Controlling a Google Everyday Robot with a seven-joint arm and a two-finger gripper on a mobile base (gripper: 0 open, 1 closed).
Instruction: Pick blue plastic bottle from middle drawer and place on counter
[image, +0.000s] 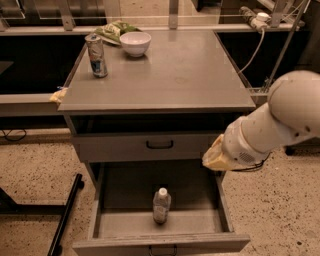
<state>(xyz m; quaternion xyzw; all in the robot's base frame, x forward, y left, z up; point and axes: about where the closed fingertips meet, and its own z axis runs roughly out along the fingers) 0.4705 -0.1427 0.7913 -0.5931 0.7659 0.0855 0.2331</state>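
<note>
Grey counter (190, 75) and middle drawer (125, 192), white-capped blue plastic bottle (161, 206), yellowish tool (216, 158) over the drawer's right wall.
</note>
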